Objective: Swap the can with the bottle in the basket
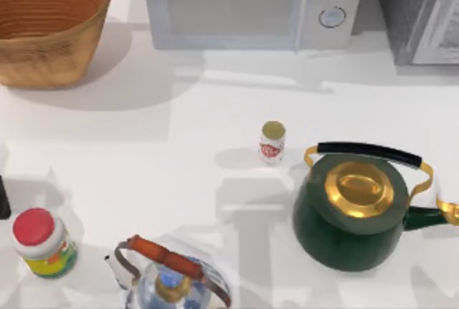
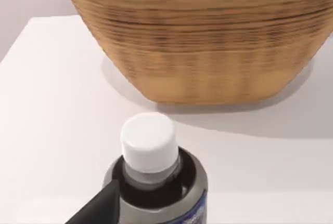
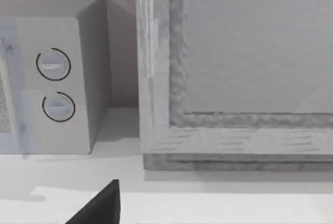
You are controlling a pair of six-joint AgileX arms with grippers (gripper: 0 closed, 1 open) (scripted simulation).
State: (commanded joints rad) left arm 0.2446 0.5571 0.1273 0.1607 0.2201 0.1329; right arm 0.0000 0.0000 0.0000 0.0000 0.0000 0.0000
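Note:
The wicker basket (image 1: 50, 26) stands at the table's back left, also seen as the basket (image 2: 208, 47) in the left wrist view; the part of its inside that shows holds nothing. The bottle (image 1: 43, 243), white with a red cap, stands upright on the table at the front left, outside the basket. The small can (image 1: 272, 141) stands upright near the table's middle, left of the green kettle. A dark edge of my left gripper (image 2: 99, 211) shows low in the left wrist view, facing the basket. A dark edge of my right gripper (image 3: 99, 206) faces the back right corner.
A green kettle (image 1: 355, 212) with a gold lid stands at the right. A glass kettle (image 1: 168, 280) is at the front edge. A microwave (image 1: 251, 4) and a grey cabinet (image 1: 423, 11) line the back. A grey bottle with a white cap (image 2: 150, 143) stands close before the left wrist camera.

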